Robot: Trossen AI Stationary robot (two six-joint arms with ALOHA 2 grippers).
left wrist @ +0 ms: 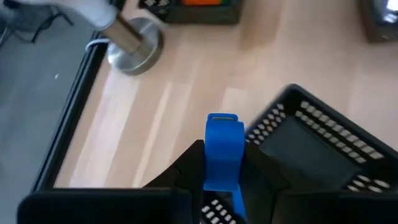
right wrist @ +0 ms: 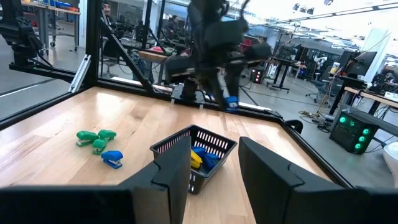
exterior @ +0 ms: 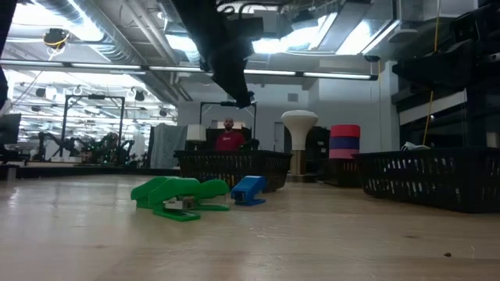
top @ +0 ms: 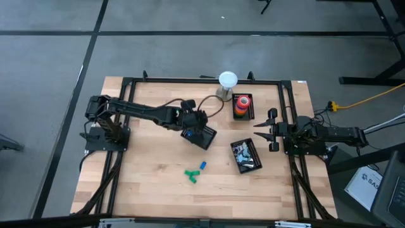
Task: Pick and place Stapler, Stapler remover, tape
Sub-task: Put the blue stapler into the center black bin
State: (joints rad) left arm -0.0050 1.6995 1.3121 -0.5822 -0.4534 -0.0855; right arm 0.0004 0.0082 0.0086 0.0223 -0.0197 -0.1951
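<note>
My left gripper (top: 188, 132) hangs over the table's middle, shut on a small blue stapler (left wrist: 224, 146). It is above the near-left corner of a black basket (top: 206, 138) with blue and yellow items in it. On the wood nearer the front lie three green pieces (top: 192, 176) and another small blue stapler (top: 202, 166); in the low view these are the green pieces (exterior: 176, 195) and the blue one (exterior: 248, 190). Red and orange tape rolls (top: 242, 103) are stacked in a far basket. My right gripper (top: 272, 130) waits open at the table's right edge. My left gripper pinches the blue stapler by its two long sides (left wrist: 216, 177) between the two fingers, which lie along it. The stapler's free end (left wrist: 222, 119) sticks out past the fingertips. The fingers slant downward from the table's left. The stapler is lifted clear of the table and the basket.
A third black basket (top: 245, 156) with several small items stands right of centre. A white lamp on a metal foot (top: 227, 81) stands at the far edge, its cable running toward the left arm. A black frame (top: 286, 114) borders the table. Bare wood lies near the front.
</note>
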